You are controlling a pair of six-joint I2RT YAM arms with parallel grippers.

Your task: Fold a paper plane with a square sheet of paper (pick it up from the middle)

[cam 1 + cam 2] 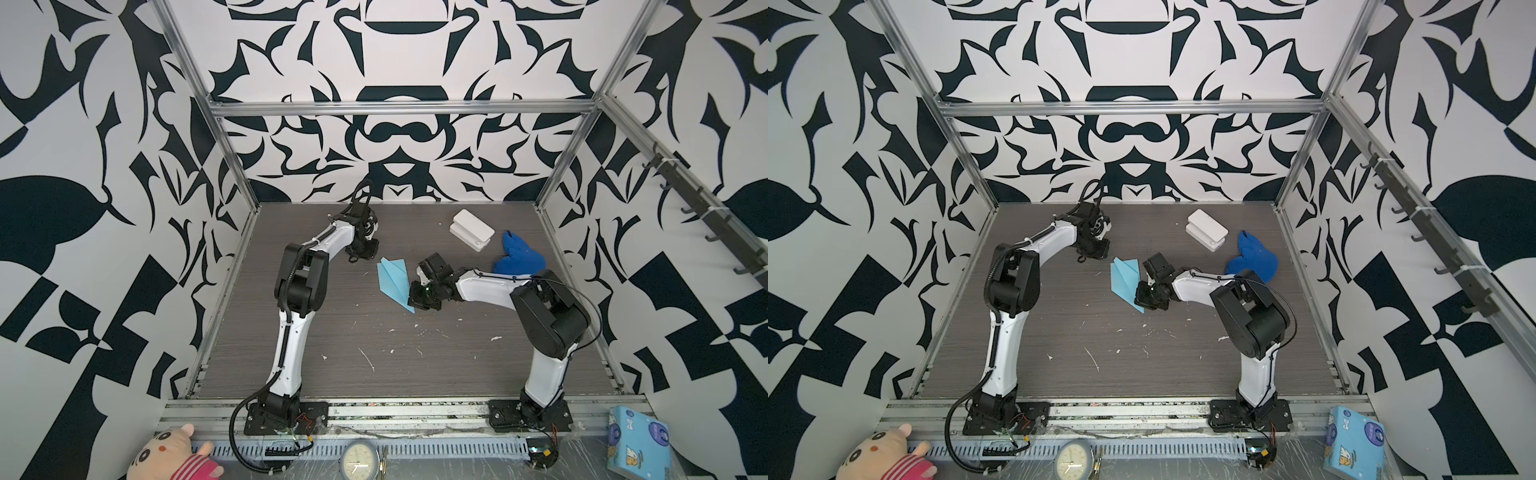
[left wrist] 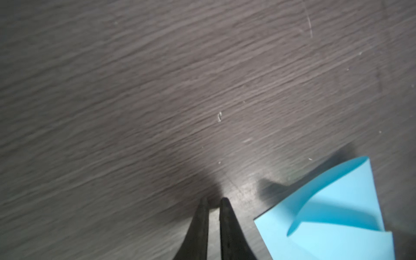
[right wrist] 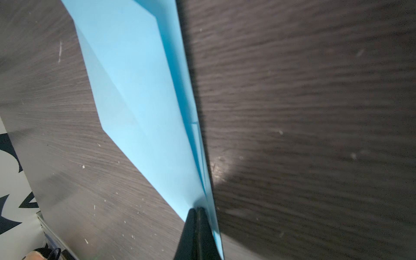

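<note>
The paper plane (image 1: 391,280) is judged essentially finished, pinched towards its near tip by the right claw (image 3: 197,211), while the left claw (image 2: 213,200) is seen narrowly parted and empty.

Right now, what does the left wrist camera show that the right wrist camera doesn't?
Left wrist only: the left gripper, jaws slightly apart and empty, beside the curled tail flap of the paper plane. Right wrist only: the right gripper shut on the plane's folded edge, plus a strip of patterned wall. Both: the light-blue plane and the dark wood-grain table.
</note>
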